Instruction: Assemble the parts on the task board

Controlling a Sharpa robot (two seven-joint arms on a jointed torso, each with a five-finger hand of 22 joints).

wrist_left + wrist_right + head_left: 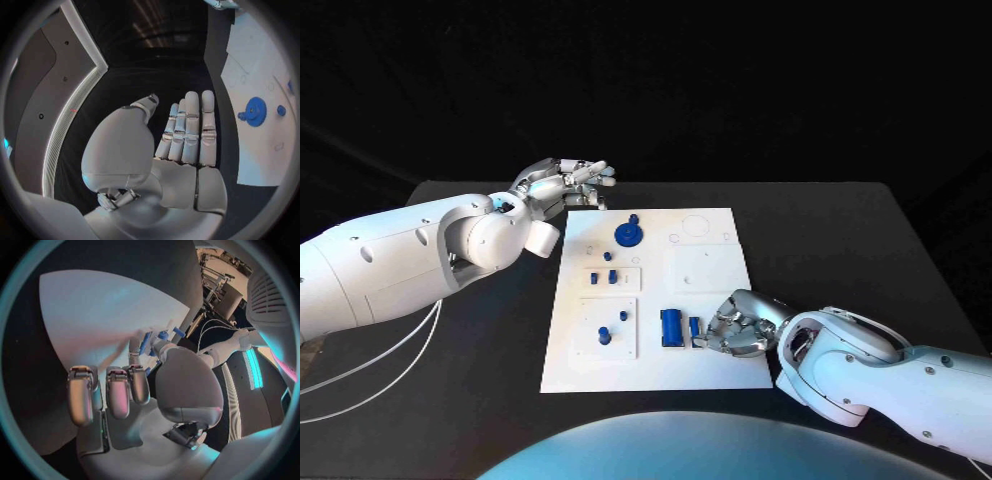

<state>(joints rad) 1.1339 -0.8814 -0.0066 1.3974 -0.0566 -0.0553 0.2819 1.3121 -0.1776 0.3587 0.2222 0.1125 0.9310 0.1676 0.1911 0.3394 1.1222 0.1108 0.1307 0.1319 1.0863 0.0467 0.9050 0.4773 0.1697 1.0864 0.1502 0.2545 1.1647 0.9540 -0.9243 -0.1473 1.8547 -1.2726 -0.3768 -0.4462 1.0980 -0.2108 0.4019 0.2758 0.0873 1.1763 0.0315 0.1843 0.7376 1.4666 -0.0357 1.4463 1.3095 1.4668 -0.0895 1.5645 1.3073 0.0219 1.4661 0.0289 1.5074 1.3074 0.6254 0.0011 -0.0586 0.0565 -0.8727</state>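
Right robot hand (737, 330) hovers, fingers curled shut and holding nothing, beside the blue cylinder (674, 327) on the task board (711, 268); approach squarely, pinch mid-length. Left robot hand (567, 183) is flat and empty over the tabletop (848, 230).

Task board (711, 270) looks matt white; parts (630, 235) smooth blue plastic; table (848, 230) matt black.

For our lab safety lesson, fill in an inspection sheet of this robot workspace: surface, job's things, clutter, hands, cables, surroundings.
Surface: black table, bare around the board.
Job's things: white task board mid-table; blue gear at its far end; small blue parts at the near end.
Clutter: nothing seen.
Hands: left hand open, off the board's far corner; right hand beside the near parts, grip unclear.
Cables: white cables under the left arm.
Surroundings: dark backdrop.
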